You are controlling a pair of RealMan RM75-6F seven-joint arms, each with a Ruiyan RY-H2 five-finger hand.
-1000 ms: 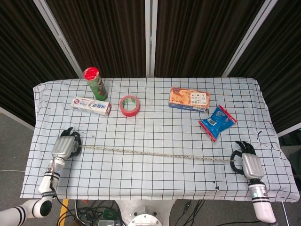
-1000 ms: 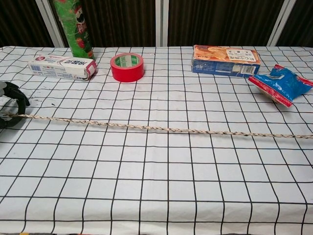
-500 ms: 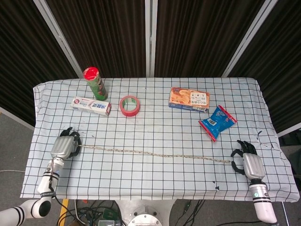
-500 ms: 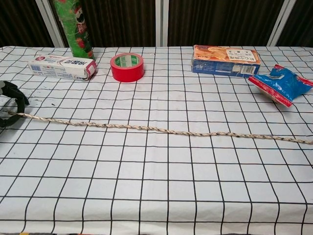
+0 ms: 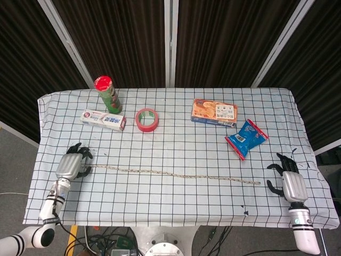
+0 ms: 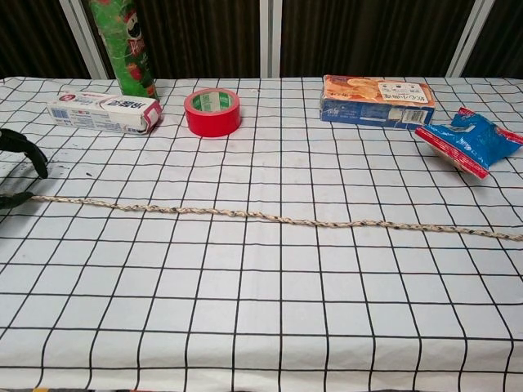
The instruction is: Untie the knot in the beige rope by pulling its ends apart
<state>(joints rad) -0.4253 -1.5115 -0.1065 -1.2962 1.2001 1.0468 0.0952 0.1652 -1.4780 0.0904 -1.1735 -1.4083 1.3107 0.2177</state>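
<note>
The beige rope (image 5: pixel 173 174) lies stretched in one nearly straight line across the checked tablecloth (image 5: pixel 176 144), running from just beside the left hand (image 5: pixel 72 162) toward the right side of the table, and no knot or loop shows anywhere along it in either view — so the untying looks done, judging by how it lies. What seems left, if anything, is only for the arms to clear off. The left hand sits at the near left edge with its fingers spread apart; the rope's left end stops just at those fingers, and in the chest view the dark fingertips (image 6: pixel 24 147) stand above and below the rope end without plainly closing on it, so I read this hand as holding nothing, though whether a fingertip touches the fibres is too fine to tell. The right hand (image 5: pixel 289 180) is at the far right edge, fingers likewise fanned out and empty, and the rope's right end lies apart from it, short of the hand — a clear gap of cloth between them. Behind the rope, well apart from it, stand a green can (image 5: pixel 108 94), a toothpaste box (image 5: pixel 103 120), a roll of red tape (image 5: pixel 147 119), a biscuit box (image 5: pixel 214 112) and a blue snack bag (image 5: pixel 246 138), none of them in the way
</note>
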